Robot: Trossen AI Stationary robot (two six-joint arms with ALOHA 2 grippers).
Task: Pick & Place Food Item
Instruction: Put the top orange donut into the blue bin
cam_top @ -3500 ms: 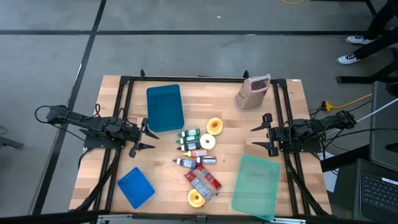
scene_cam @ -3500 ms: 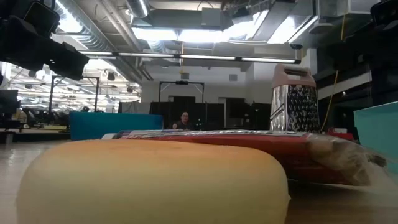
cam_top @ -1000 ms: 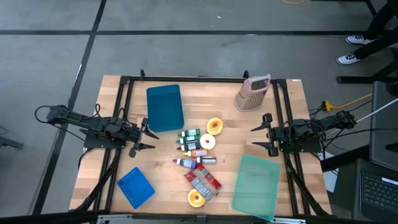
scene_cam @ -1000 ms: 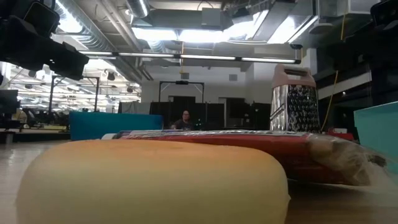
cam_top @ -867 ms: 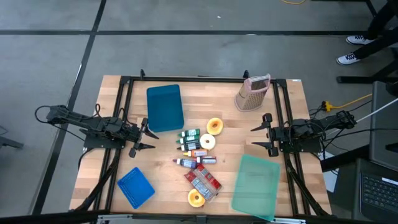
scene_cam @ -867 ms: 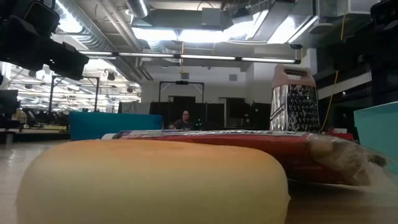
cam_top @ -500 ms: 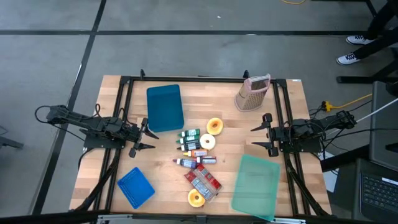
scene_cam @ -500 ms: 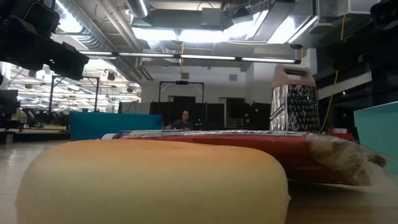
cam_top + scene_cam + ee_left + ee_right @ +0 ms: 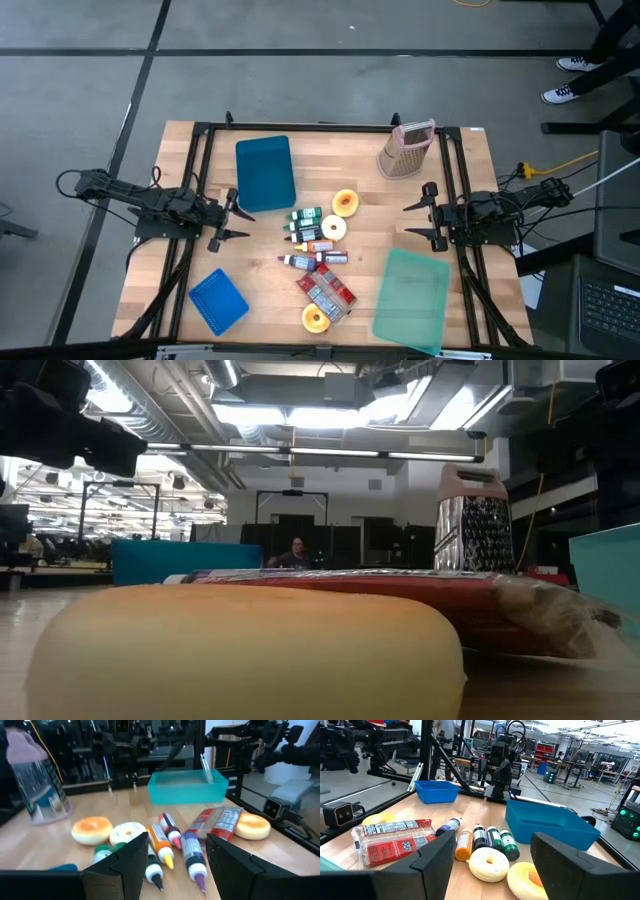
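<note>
Food lies in the middle of the table: an orange-glazed donut [image 9: 346, 203], a white donut [image 9: 333, 227], a yellow donut [image 9: 316, 318] near the front edge, and red snack packets [image 9: 325, 292]. Several small bottles [image 9: 308, 230] lie on their sides among them. My left gripper [image 9: 228, 221] hovers open at the table's left, level and pointing at the pile. My right gripper [image 9: 420, 217] hovers open at the right, facing it across the pile. Both wrist views show open fingers, left [image 9: 175, 865] and right [image 9: 492, 865], with nothing between them.
A dark teal bin [image 9: 265, 172] stands at the back left and a blue basket [image 9: 218, 300] at the front left. A light green tray [image 9: 412, 296] lies at the front right. A pink-handled grater [image 9: 405, 150] stands at the back right. A dark metal frame [image 9: 320, 127] runs round the table.
My left gripper has rolled slightly about its own pointing line while staying where it was; its dark shape at the low view's upper left has shifted. Nothing on the table has moved.
</note>
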